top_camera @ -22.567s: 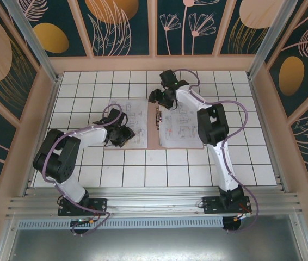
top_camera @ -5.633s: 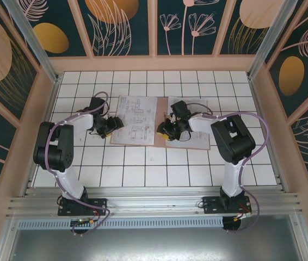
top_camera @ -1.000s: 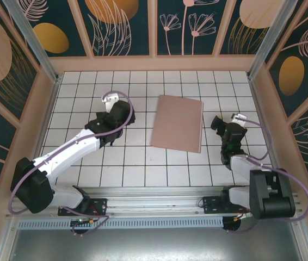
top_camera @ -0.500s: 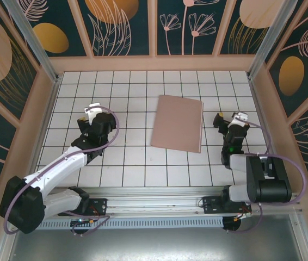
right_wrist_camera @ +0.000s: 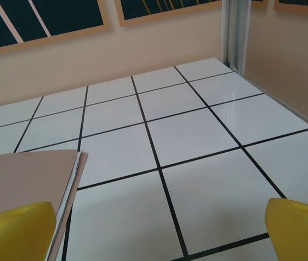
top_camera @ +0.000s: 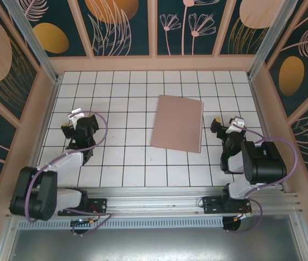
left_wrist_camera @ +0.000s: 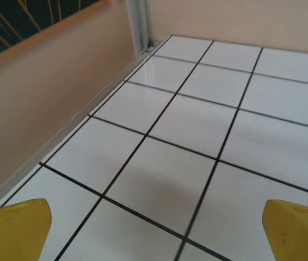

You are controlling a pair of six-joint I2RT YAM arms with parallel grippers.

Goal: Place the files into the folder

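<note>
- We are finding the folder (top_camera: 177, 124) lying shut and flat on the tiled table (top_camera: 127, 157), a little right of the middle of the overhead frame and slightly skewed against the tile lines.
- In the right wrist view the folder is sitting at the lower left of the frame, and thin pale edges of the papers (right_wrist_camera: 71, 184) are peeking out along its side, tucked under the top cover.
- We are judging from this that the papers are already inside and the cover is already closed, so the main work is looking done.
- We are not able to tell how many papers are inside, or whether a blue one is among them, because the cover is hiding them.
- The left gripper (top_camera: 72, 122) is hanging at the left of the overhead frame, well apart from the folder. In its own view, its yellow fingertips (left_wrist_camera: 12, 223) are sitting in the two lower corners, spread wide with only tiles between them.
- The right gripper (top_camera: 220, 126) is hovering just right of the folder without touching it. Its fingertips (right_wrist_camera: 301, 225) are likewise spread wide and are gripping nothing.
- We are expecting little to be left beyond parking both arms.
</note>
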